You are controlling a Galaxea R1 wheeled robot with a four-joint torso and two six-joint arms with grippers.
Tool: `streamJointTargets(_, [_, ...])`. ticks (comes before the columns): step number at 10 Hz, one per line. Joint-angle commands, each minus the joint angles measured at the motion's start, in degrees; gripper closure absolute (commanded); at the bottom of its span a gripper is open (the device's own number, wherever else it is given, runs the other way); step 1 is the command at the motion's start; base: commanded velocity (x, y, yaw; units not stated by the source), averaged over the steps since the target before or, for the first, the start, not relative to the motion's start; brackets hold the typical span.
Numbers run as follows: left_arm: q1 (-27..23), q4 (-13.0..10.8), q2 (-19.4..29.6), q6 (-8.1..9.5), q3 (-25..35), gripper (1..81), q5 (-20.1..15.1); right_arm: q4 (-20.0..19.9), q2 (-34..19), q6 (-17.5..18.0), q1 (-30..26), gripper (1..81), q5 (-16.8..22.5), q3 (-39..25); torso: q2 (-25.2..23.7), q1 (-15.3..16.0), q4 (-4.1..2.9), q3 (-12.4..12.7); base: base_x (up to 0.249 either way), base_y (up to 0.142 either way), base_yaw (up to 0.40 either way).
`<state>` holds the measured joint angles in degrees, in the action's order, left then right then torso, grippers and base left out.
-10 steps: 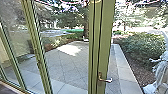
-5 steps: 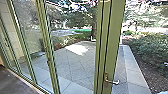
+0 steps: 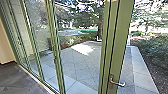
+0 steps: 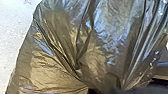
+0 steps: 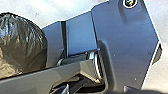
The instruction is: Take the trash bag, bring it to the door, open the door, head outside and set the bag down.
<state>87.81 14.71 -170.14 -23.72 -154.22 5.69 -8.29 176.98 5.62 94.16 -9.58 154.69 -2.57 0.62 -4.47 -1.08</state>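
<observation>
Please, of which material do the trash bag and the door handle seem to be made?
The trash bag looks like thin, dark, glossy plastic film: it falls in sharp creases and catches bright highlights. The door handle seems to be smooth metal, judging by its silvery shine, though metal-coated plastic is possible.

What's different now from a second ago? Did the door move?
The robot's camera has swung left, so the head view shifted: more dark floor and pale wall show at left. The green-framed door and its handle slid rightward in the picture, but show no movement of their own.
</observation>
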Motion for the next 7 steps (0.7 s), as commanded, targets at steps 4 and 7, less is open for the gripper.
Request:
streamJointTargets(4, [-3.12,-0.56,0.33,0.16,-0.11,81.1,-3.14,0.99,1.12,-0.61,-2.09,1.0,3.08,-0.8,0.0,0.0,0.0,0.0,0.0,0.0,0.095])
streamJointTargets(7, [-3.21,-0.21,0.41,0.17,-0.11,81.1,-3.14,0.99,1.12,-0.61,-2.0,1.0,3.08,-0.8,0.0,0.0,0.0,0.0,0.0,0.0,0.0])
